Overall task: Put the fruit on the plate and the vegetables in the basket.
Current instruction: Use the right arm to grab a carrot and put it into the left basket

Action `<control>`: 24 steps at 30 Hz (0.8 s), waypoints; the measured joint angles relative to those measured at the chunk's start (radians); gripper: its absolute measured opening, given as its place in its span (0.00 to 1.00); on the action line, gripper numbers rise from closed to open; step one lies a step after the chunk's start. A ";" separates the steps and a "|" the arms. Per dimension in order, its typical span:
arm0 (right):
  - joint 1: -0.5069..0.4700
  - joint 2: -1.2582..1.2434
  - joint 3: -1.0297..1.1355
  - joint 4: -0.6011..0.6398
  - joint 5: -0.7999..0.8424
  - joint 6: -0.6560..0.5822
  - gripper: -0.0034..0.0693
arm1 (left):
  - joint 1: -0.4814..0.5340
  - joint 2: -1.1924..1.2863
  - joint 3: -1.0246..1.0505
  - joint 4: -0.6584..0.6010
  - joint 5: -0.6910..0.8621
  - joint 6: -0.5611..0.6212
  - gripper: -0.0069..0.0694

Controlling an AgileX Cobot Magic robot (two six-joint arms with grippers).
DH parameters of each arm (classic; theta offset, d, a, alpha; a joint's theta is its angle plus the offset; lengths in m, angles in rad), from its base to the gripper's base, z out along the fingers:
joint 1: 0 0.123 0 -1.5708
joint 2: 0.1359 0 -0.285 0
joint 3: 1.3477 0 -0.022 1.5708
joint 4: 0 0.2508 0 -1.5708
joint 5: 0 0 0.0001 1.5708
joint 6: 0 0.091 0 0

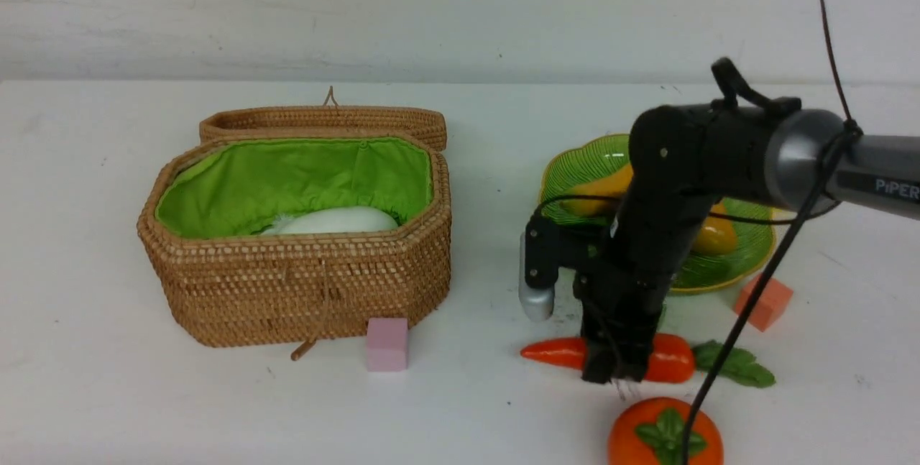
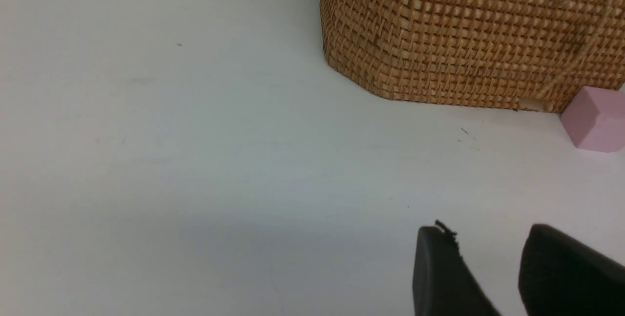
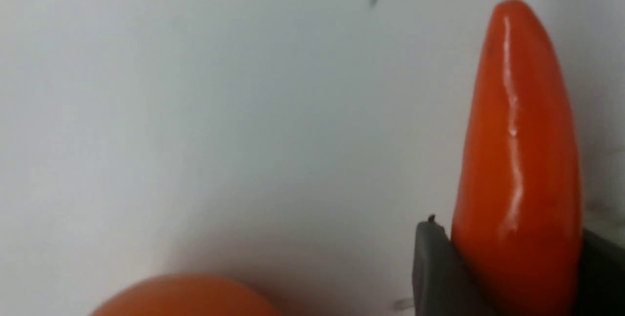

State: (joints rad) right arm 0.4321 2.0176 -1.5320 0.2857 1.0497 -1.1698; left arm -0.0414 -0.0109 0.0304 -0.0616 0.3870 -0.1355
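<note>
A plain white worktop [image 1: 86, 249] runs back to a pale, scuffed wall [image 1: 359, 12]. The light is soft and even, and the shadows are faint.

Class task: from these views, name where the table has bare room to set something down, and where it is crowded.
Bare table lies left of the basket, in front of it left of the pink cube, and between basket and carrot. Crowded: around the right end effector, where carrot, persimmon, orange cube and plate cluster.
</note>
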 joint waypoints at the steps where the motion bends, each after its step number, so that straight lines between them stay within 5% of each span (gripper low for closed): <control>1: 0.000 -0.009 -0.034 0.021 0.011 0.000 0.44 | 0.000 0.000 0.000 0.000 0.000 0.000 0.40; 12: 0.005 -0.081 -0.411 0.444 0.011 -0.009 0.44 | 0.000 0.000 0.000 0.000 0.000 0.000 0.40; 15: 0.051 -0.067 -0.457 0.711 -0.156 -0.133 0.44 | 0.000 0.000 0.000 0.000 0.000 0.000 0.40; 19: 0.129 0.003 -0.461 0.908 -0.377 -0.309 0.44 | 0.000 0.000 0.000 0.000 0.000 0.000 0.40; 24: 0.211 0.160 -0.461 1.006 -0.619 -0.507 0.44 | 0.000 0.000 0.000 0.000 0.000 0.000 0.40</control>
State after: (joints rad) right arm 0.6429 2.1774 -1.9934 1.2913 0.4312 -1.6772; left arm -0.0414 -0.0109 0.0304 -0.0616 0.3870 -0.1355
